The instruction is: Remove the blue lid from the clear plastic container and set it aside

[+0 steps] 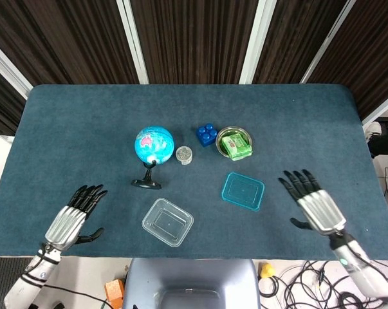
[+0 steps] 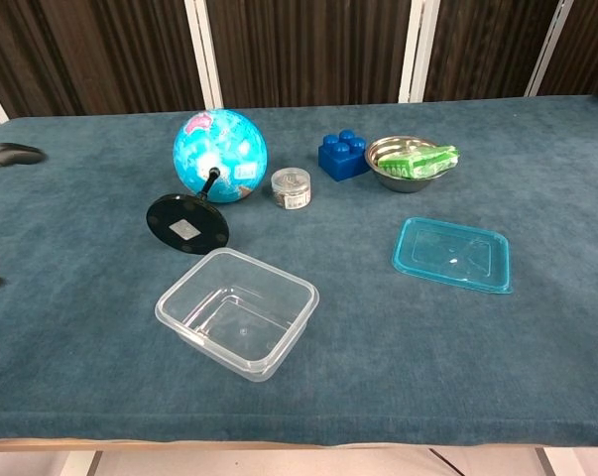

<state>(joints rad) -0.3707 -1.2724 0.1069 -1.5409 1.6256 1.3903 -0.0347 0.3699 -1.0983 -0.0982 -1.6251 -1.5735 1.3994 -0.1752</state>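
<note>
From my remote station, reading left to right: my left hand (image 1: 70, 219) hovers empty with fingers spread at the table's (image 1: 65, 129) near left edge, well apart from everything. The globe (image 1: 154, 143) lies tipped over on its side; its map print is too small to read. The clear plastic container (image 1: 167, 221) sits open, uncovered, near the front edge. A small jar (image 1: 184, 154) stands just beside the globe, then a blue block (image 1: 206, 134) and a metal bowl (image 1: 234, 137) holding a green packet (image 2: 418, 159) whose lettering I cannot read. The blue lid (image 1: 242, 190) lies flat on the cloth, between container and my right hand (image 1: 314, 204), touching neither. That hand is empty, fingers spread.
</note>
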